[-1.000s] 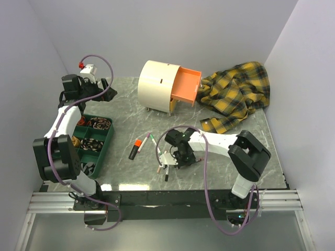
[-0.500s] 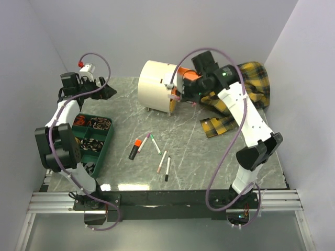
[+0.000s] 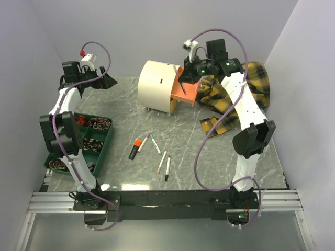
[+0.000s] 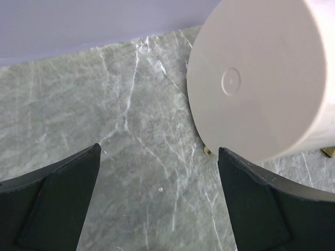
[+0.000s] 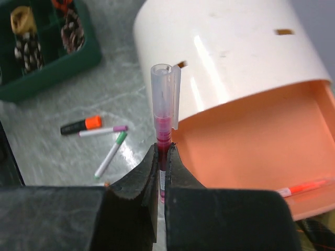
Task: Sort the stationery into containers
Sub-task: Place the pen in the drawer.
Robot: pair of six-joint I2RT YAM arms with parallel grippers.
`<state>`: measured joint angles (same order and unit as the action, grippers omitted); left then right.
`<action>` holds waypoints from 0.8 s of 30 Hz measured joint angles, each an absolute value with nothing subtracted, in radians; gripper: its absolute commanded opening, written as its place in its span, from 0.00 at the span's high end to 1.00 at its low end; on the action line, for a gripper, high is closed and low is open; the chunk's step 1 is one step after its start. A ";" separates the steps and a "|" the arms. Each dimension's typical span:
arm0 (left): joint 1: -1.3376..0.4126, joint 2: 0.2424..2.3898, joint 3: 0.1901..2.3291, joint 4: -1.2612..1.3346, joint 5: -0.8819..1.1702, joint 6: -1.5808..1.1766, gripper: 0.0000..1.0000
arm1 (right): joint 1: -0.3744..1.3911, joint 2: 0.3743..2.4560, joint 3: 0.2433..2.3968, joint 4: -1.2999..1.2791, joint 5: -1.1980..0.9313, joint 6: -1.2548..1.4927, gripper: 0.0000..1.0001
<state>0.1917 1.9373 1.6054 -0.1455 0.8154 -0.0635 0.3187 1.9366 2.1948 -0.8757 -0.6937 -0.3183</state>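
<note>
The cream cabinet [image 3: 156,83] stands at the back with its orange drawer [image 3: 187,93] pulled open. My right gripper [image 3: 184,78] hangs above the drawer's left edge, shut on a red pen with a clear cap [image 5: 165,104], held upright. An orange pen [image 5: 304,186] lies inside the drawer [image 5: 251,146]. On the table lie an orange-capped black marker [image 3: 136,148], a pink-tipped pen [image 3: 144,141], a green-tipped pen [image 3: 155,144] and two more pens [image 3: 164,164]. My left gripper [image 3: 104,81] is open and empty at the back left, facing the cabinet's round back [image 4: 261,78].
A green compartment tray [image 3: 107,137] with coiled items sits at the left front. The yellow plaid cloth [image 3: 238,94] is heaped at the back right beside the drawer. A yellow drawer [image 3: 173,102] shows under the orange one.
My right arm has lifted from the pens at the table front and swung back over the open orange drawer, carrying the red pen. My left gripper has shifted slightly.
</note>
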 measured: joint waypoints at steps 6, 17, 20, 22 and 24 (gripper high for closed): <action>0.192 1.977 1.647 -0.163 0.815 -0.064 0.01 | 0.238 2.008 2.228 -0.758 -0.717 -0.131 1.00; 0.186 2.008 1.648 -0.167 0.807 -0.089 0.01 | 0.226 2.066 2.241 -0.725 -0.699 -0.048 0.72; 0.181 2.009 1.650 -0.167 0.807 -0.093 0.01 | 0.226 2.070 2.238 -0.725 -0.691 -0.034 0.63; 0.179 2.010 1.653 -0.167 0.806 -0.094 0.01 | 0.225 2.069 2.238 -0.715 -0.689 -0.025 0.61; 0.179 2.011 1.657 -0.167 0.806 -0.095 0.01 | 0.225 2.067 2.233 -0.703 -0.690 -0.019 0.59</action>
